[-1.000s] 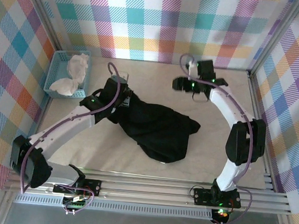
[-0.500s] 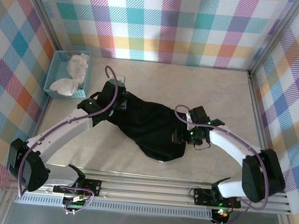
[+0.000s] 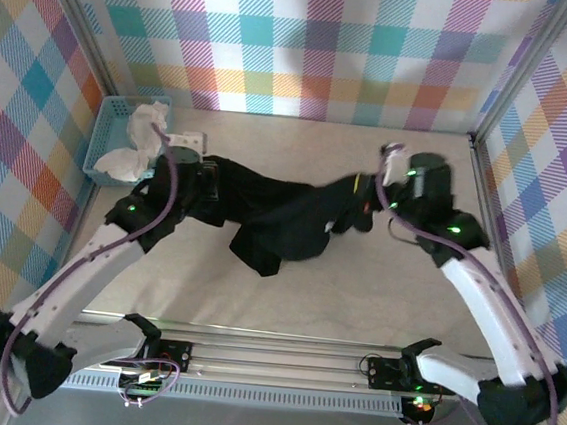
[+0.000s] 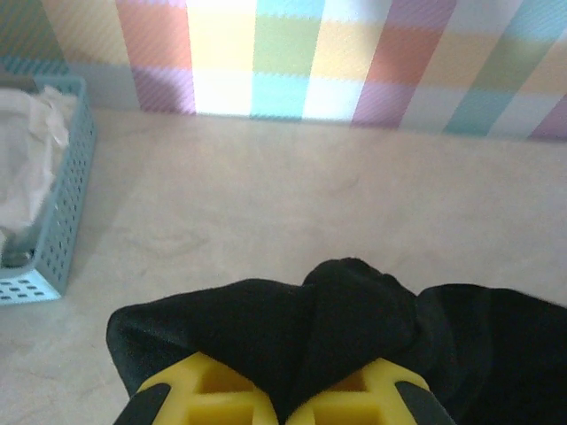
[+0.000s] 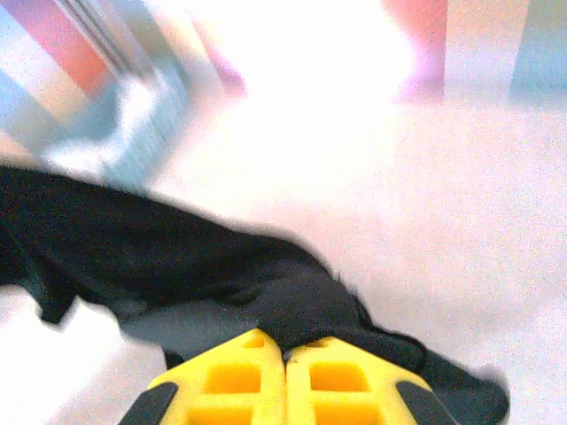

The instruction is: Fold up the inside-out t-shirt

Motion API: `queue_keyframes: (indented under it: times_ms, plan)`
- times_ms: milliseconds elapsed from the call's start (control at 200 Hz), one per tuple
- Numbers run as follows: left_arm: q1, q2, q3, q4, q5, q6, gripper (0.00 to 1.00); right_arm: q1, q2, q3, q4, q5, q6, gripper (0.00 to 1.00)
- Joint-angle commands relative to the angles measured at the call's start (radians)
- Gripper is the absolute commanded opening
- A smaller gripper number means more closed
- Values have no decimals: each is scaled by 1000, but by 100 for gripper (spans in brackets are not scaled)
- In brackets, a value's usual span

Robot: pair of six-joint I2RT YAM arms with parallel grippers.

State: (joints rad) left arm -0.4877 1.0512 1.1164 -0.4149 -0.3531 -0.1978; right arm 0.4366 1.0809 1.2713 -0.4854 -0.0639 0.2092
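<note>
The black t-shirt hangs stretched between my two grippers above the middle of the table, its lower part sagging to the tabletop; no print shows. My left gripper is shut on the shirt's left end, and in the left wrist view black cloth bunches out over the yellow fingers of that gripper. My right gripper is shut on the right end. In the right wrist view, this gripper pinches a fold of the shirt, which trails off to the left.
A light-blue plastic basket with a white cloth stands at the table's back left, and it is also in the left wrist view. Plaid walls close in the table on three sides. The arm bases sit on the front rail.
The right arm swung from the back right down to the shirt, shut on its right end and pulled it up and to the right. The shirt went from a heap to a stretched band.
</note>
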Motion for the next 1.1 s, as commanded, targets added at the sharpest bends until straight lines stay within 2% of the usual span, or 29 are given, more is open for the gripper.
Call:
queue_keyframes:
  times_ms: [0, 150, 250, 435, 590, 645, 705, 765, 795, 845, 890, 965, 1045, 1095]
  plan:
    - [13, -88, 87, 44, 22, -9, 0, -5, -4, 128, -19, -2, -84, 0]
    - [31, -87, 146, 17, -83, 39, 0, -4, 27, 275, -70, -73, -97, 0]
    - [70, -48, 147, 40, -113, 46, 0, -5, 31, 312, -96, -126, -100, 0]
    - [148, 100, 189, 83, -109, 62, 0, -3, 30, 334, -150, -90, -125, 0]
    - [201, 326, 291, 85, -78, 69, 1, -3, 70, 247, -71, -238, -19, 0]
    - [206, 416, 327, 89, -75, 78, 7, -4, 111, 211, -32, -290, 26, 0]
    - [215, 514, 380, 86, -72, 88, 21, -4, 166, 174, 15, -304, 72, 1]
    - [224, 600, 436, 46, -78, 88, 46, -5, 238, 153, 56, -292, 101, 1]
    - [225, 631, 459, 13, -82, 84, 56, -6, 283, 156, 60, -273, 109, 1]
    - [223, 646, 462, -32, -67, 65, 65, -7, 359, 182, 51, -242, 109, 1]
    - [214, 611, 394, -22, -9, 32, 71, -9, 425, 211, 37, -219, 101, 1]
    - [164, 474, 180, 103, 138, -33, 76, -26, 525, 259, 17, -201, 93, 1]
    - [53, 343, -32, 271, 261, -78, 85, -52, 601, 299, 3, -219, 90, 1]
    - [-33, 302, -123, 341, 319, -79, 85, -67, 636, 320, -10, -228, 84, 2]
